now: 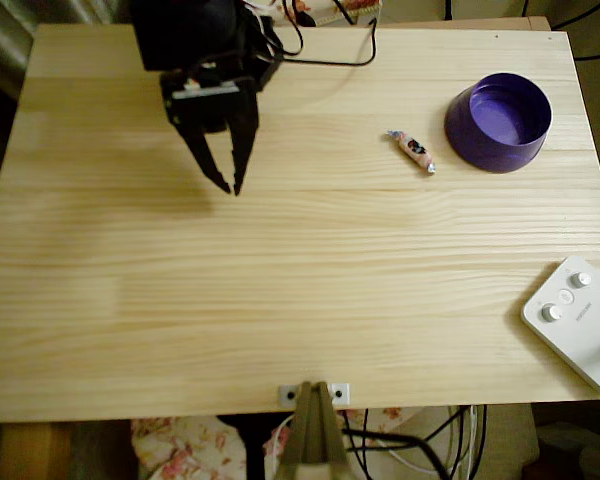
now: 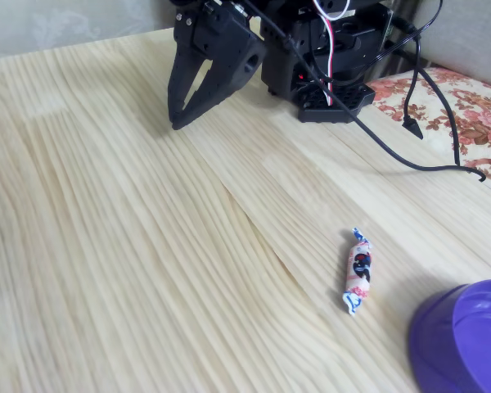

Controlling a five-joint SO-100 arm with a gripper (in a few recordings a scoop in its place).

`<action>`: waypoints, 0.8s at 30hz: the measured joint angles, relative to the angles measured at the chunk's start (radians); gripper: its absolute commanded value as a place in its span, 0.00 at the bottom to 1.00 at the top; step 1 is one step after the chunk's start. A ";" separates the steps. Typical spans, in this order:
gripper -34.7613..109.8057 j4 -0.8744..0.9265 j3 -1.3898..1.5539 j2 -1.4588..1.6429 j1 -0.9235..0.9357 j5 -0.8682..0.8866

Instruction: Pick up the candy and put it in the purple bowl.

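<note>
My gripper [image 1: 230, 186] hangs over the left half of the tabletop [image 1: 280, 300] in the overhead view, black fingers pointing down the picture, tips drawn near each other with only a narrow gap between them, and nothing in that gap. Jaws narrow and empty, then. In the fixed view the same gripper [image 2: 177, 124] sits at the far end of the wood, tips low by the surface, though I cannot tell whether they touch it.

The candy [image 1: 411, 150] lies flat on the bare wood, well apart from me, just beside the purple bowl [image 1: 498, 121] on its left in the overhead view, not touching it. From above I see right into the bowl: nothing inside. The fixed view gives the candy [image 2: 358, 271] up close, pale wrapper, dark patch in the middle, blue-white twisted ends, and just a slice of the bowl [image 2: 462, 340] at the lower right corner.

From overhead a white box with round knobs [image 1: 578, 320] shows at the lower right edge. The fixed view shows my black base [image 2: 327, 57] and a cable [image 2: 409, 155] trailing onto floral cloth [image 2: 466, 106].
</note>
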 measured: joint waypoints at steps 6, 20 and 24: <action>0.24 0.000 0.000 0.000 0.064 0.146; 0.24 0.000 0.000 0.000 0.069 0.183; 0.24 0.002 0.000 0.000 0.069 0.183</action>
